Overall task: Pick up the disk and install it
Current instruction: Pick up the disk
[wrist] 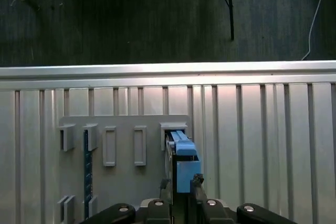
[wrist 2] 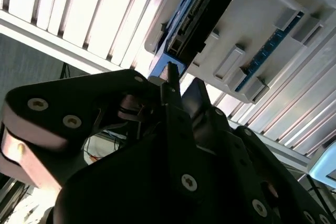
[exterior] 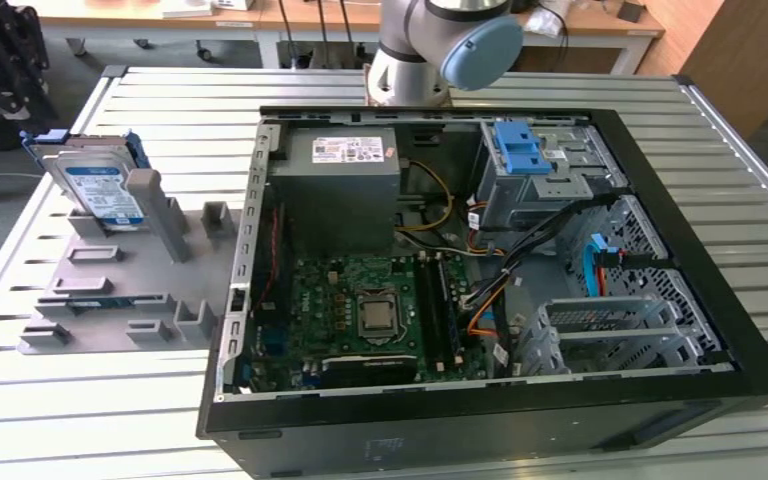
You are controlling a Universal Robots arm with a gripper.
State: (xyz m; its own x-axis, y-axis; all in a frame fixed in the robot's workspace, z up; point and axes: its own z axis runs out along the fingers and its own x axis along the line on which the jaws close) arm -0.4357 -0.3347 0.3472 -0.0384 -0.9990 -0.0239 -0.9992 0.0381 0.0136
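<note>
So the gripper (wrist: 181, 183) has its fingers (wrist: 197, 181) only slightly apart, and in the first wrist view the disk (wrist: 181, 153) sits out past the fingertips. It's lined up with the gap but clear of both, standing on edge in a slot of the grey holder (wrist: 126, 177) with its blue carrier frame (wrist: 185, 174) facing the fingers. In the exterior view its white-and-blue label (exterior: 101, 192) has print too small to read, same for the white sticker (exterior: 347, 150) on the grey power supply (exterior: 344, 195) inside the open computer case (exterior: 491, 425).
</note>
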